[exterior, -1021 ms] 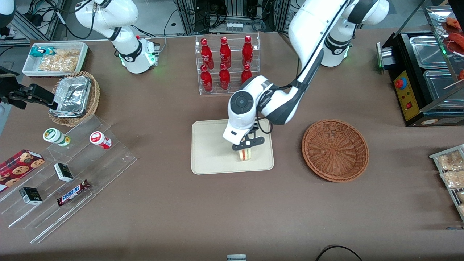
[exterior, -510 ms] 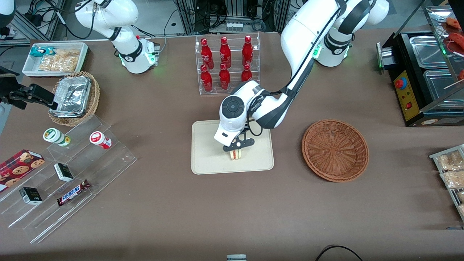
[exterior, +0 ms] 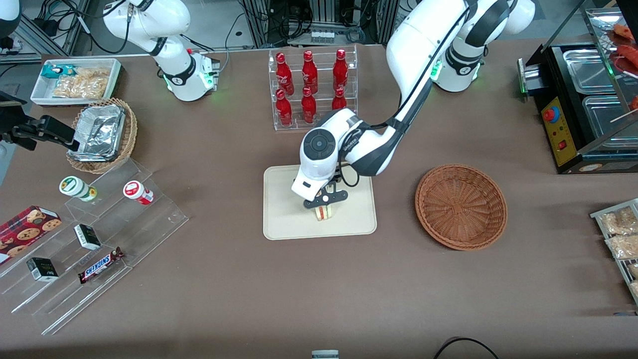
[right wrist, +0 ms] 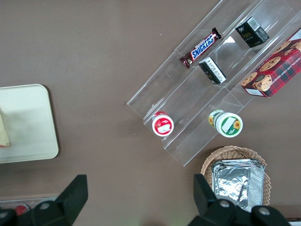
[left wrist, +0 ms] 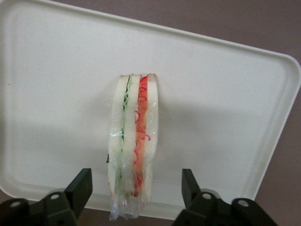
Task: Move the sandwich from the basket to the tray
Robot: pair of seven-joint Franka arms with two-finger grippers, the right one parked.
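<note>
The sandwich [exterior: 324, 213] stands on its edge on the cream tray [exterior: 284, 222], near the tray's middle, wrapped in clear film. My left gripper [exterior: 325, 203] hangs just above it and is open. In the left wrist view the black fingers [left wrist: 80, 188] stand wide on either side of the sandwich [left wrist: 134, 136] without touching it, and the tray [left wrist: 225, 94] lies under it. The round reddish-brown basket [exterior: 461, 207] sits beside the tray toward the working arm's end and holds nothing. The right wrist view catches the tray's [right wrist: 26, 122] corner and a sliver of the sandwich [right wrist: 3, 134].
A clear rack of red bottles [exterior: 311, 89] stands farther from the front camera than the tray. Clear display steps with snacks [exterior: 94, 239], a tan basket with foil containers [exterior: 102, 134] and a white bin [exterior: 75, 80] lie toward the parked arm's end. A black food warmer [exterior: 583, 104] stands toward the working arm's end.
The gripper carried the sandwich a short way across the tray toward the parked arm's end. Over the last half second it has shifted a short way, and the sandwich now stays in place.
</note>
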